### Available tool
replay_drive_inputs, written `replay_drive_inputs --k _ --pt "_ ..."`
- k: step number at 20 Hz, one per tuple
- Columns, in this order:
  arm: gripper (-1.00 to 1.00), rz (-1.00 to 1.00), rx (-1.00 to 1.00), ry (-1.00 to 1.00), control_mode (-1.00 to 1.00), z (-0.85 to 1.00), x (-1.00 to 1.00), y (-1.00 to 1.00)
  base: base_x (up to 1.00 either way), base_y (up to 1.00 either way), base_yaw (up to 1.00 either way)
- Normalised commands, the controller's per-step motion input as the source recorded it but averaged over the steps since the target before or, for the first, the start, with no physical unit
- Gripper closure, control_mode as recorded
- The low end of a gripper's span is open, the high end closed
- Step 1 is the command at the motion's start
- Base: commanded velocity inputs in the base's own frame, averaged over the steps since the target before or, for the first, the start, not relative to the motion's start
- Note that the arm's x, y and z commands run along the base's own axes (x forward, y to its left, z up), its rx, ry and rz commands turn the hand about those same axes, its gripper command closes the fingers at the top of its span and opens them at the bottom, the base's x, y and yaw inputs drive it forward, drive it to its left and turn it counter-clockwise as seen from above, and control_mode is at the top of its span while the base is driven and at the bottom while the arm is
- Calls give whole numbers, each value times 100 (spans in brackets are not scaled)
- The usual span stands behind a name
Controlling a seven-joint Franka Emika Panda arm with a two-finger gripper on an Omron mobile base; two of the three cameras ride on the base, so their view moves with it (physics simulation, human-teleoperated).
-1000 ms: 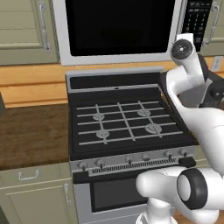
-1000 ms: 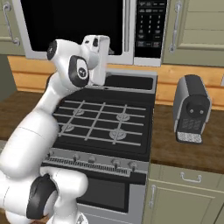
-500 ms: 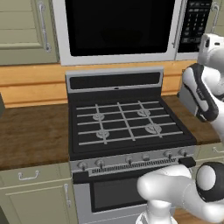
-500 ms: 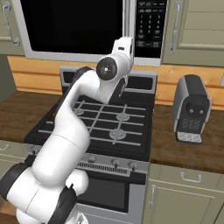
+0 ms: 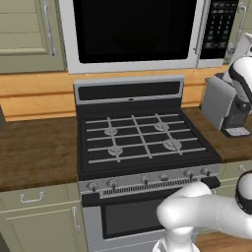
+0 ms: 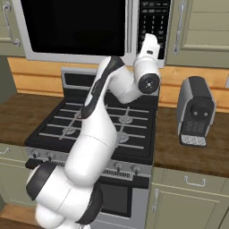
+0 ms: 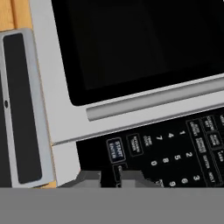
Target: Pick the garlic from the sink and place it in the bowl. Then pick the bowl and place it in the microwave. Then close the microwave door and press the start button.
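The microwave (image 5: 69, 34) hangs above the range with its door (image 5: 133, 29) shut. Its long bar handle (image 7: 153, 100) lies between the black window and the black keypad panel (image 6: 154, 20). My gripper (image 7: 110, 178) is raised right in front of the keypad's lower edge, just below the start button (image 7: 116, 150). Its fingertips (image 7: 89, 178) stand close together with only a narrow gap and nothing between them. The white hand (image 6: 149, 44) points at the panel. The garlic, the bowl and the sink are out of view.
A steel range with black gas grates (image 5: 142, 138) stands under the microwave. A grey coffee machine (image 6: 194, 112) sits on the wooden counter (image 6: 188, 152) to the right. Pale green cabinets (image 5: 29, 29) flank the microwave.
The arm has swung to the right, from in front of the door to the keypad. The fingers have come together from wide apart.
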Motion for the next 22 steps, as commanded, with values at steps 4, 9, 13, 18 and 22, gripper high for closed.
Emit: replay_drive_inputs --k 4,9,13,18,22 --pt "100 3 7 0 -100 0 43 51 0 0 0" --pt "100 0 5 -1 -100 24 40 14 0 0 0" --pt "100 0 5 -1 -100 26 44 0 0 0 0" --pt "100 3 4 0 -100 -5 55 -21 0 0 0" --pt "100 6 2 0 -100 -4 43 -14 0 0 0"
